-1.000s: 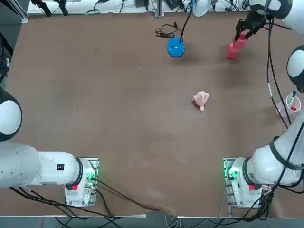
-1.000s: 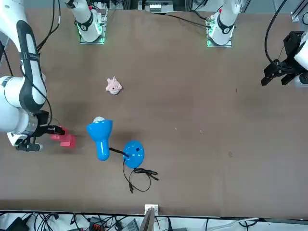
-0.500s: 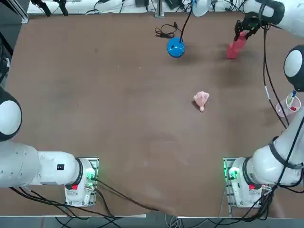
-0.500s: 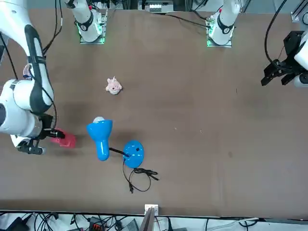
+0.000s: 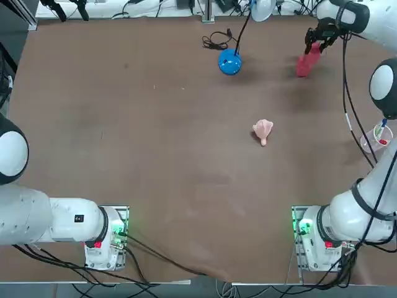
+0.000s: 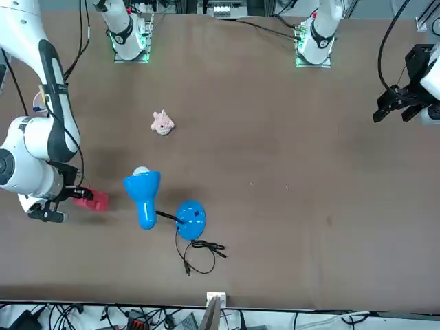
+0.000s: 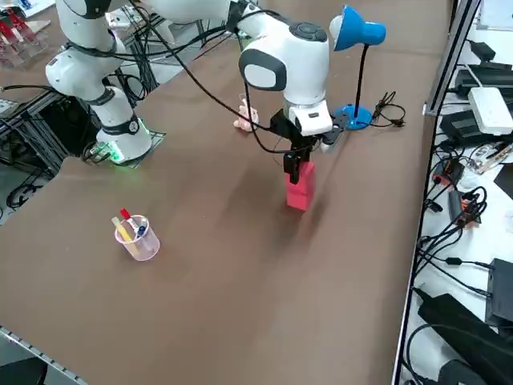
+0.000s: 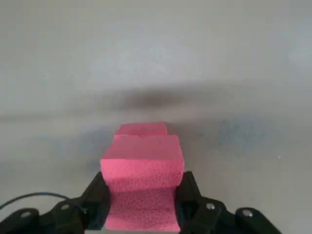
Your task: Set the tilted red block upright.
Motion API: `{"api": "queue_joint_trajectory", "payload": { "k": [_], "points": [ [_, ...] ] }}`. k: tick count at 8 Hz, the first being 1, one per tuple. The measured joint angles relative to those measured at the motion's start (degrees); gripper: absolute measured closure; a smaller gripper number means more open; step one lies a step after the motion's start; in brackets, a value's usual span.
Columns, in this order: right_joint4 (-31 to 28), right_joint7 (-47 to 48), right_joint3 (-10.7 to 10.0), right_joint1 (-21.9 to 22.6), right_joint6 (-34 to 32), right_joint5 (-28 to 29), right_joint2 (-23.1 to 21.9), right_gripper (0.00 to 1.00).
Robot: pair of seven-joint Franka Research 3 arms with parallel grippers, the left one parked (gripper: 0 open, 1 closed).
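Near two o'clock on the table (image 5: 161, 155), the right gripper (image 8: 143, 195) pinched the red block (image 8: 142, 168); the blue lamp (image 5: 229, 63) stood near twelve o'clock.

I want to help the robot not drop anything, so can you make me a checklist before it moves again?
- Right gripper shut on the red block: ok
- Block between both fingers: ok
- Block clear of the blue lamp: ok
- Pen cup away from the block: ok
- Pink lumpy toy not touching the block: ok
- Block's bottom flat on the table: cannot tell
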Motion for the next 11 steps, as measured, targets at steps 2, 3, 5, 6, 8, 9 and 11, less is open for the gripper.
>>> {"api": "queue_joint_trajectory", "payload": {
  "k": [2,3,5,6,8,9,11],
  "points": [
    [-0.01,-0.03,0.09,0.24,-0.04,0.03,0.05,0.32],
    [-0.01,-0.03,0.13,0.36,-0.04,0.27,0.27,0.32],
    [-0.01,-1.84,0.16,0.36,-0.04,0.87,0.57,0.32],
    [-0.01,-3.17,0.16,0.35,-0.04,1.36,0.59,0.32],
    [-0.01,-3.91,0.16,0.35,-0.04,1.64,0.74,0.32],
    [-0.01,-4.19,0.16,0.35,-0.04,1.64,0.81,0.32],
    [0.00,-4.69,0.16,0.32,-0.01,1.65,1.05,0.32]
  ]
}}
